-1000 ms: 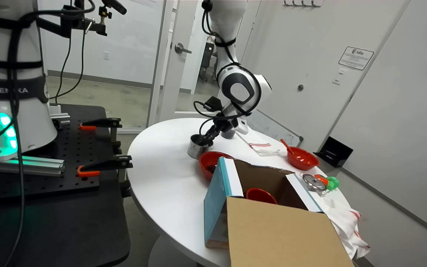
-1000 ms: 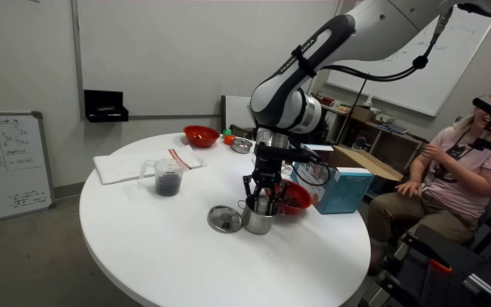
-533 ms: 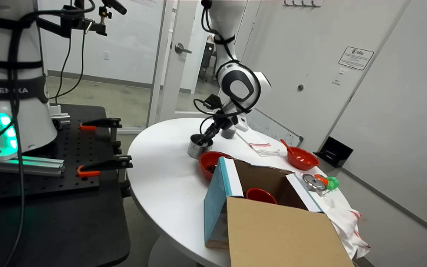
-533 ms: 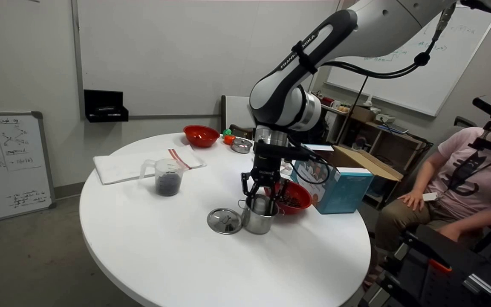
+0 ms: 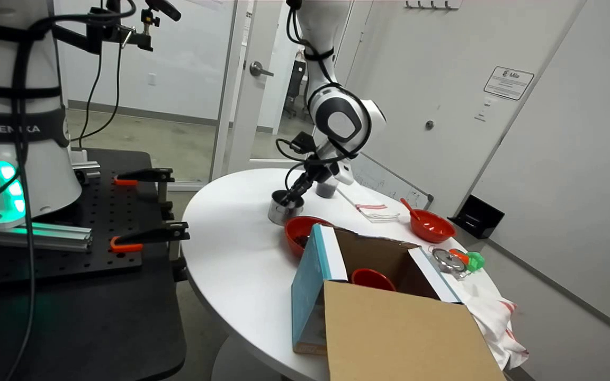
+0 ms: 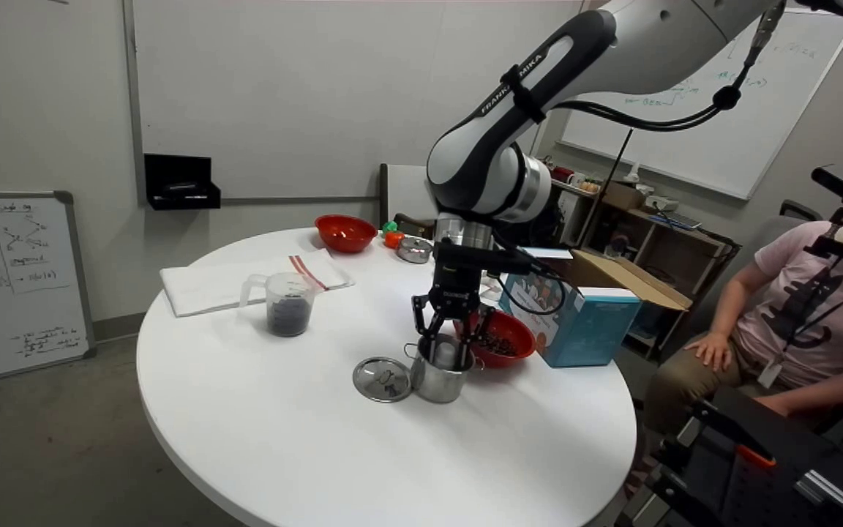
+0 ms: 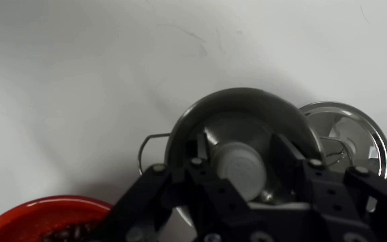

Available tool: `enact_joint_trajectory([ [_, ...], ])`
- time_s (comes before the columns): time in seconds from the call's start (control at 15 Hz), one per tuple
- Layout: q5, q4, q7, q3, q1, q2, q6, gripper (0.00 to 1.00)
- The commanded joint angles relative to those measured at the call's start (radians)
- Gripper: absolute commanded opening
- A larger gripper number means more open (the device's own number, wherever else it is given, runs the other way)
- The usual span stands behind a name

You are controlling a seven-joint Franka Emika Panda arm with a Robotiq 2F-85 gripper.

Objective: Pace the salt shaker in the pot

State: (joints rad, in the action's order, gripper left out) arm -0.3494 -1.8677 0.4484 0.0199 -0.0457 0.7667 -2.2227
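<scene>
The shiny steel pot stands upright on the white table; it shows in both exterior views and in the wrist view. The salt shaker, with its pale round top, is inside the pot; its top also shows in an exterior view. My gripper points down with its fingers inside the pot, one on each side of the shaker. It is open: a clear gap shows between the shaker and one finger, while the other finger is close to it. The shaker's lower part is hidden.
A steel lid lies against the pot. A red bowl with dark bits stands close on the other side, with a blue cardboard box beyond it. A measuring cup and folded towel are farther off.
The gripper has shifted slightly up and to the side. The pot and lid have slid a little the same way. The fingers stay apart. The seated person has changed posture.
</scene>
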Motion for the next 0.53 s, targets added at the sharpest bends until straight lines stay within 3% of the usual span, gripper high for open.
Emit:
enact_joint_trajectory([
  [0.0, 0.006, -0.026, 0.005, 0.003, -0.008, -0.036, 0.002, 0.19],
  [0.13, 0.005, -0.033, 0.002, 0.001, -0.008, -0.047, -0.001, 0.09],
  [0.2, 0.005, -0.035, 0.000, 0.001, -0.007, -0.051, -0.001, 0.57],
  [0.33, 0.002, -0.056, -0.005, 0.000, -0.008, -0.060, -0.014, 0.58],
  [0.47, 0.002, -0.069, -0.006, -0.001, -0.008, -0.068, -0.017, 0.72],
])
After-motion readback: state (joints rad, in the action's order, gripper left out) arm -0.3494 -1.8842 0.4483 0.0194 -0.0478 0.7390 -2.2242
